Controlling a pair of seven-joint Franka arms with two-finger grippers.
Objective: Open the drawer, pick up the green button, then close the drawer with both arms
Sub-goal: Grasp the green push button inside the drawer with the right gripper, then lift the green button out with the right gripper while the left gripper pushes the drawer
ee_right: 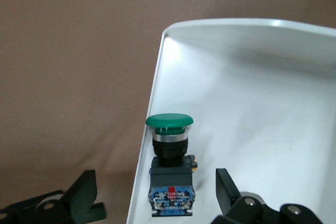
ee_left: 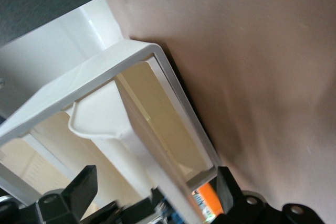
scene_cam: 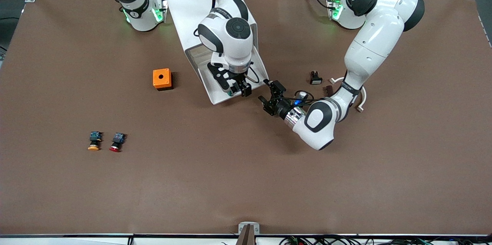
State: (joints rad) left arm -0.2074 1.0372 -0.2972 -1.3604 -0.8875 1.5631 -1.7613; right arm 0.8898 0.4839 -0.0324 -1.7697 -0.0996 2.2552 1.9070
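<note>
Over the pulled-out drawer (scene_cam: 215, 83), I see my right gripper (scene_cam: 238, 90) spread wide around the green button (ee_right: 169, 167) lying inside. Beside the drawer, my left gripper (scene_cam: 271, 97) moves with fingers wide apart.

Brown surface (scene_cam: 246, 183) carries orange box (scene_cam: 162, 79), yellow button (scene_cam: 94, 140), red button (scene_cam: 117, 142), well apart from both grippers.

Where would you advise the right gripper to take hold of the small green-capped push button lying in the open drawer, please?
Probably by the dark body of the green-capped push button, below its wider cap, coming straight down. It lies on its side near the rim of the open white plastic drawer, and the right gripper, fingers open, already straddles that body.
</note>
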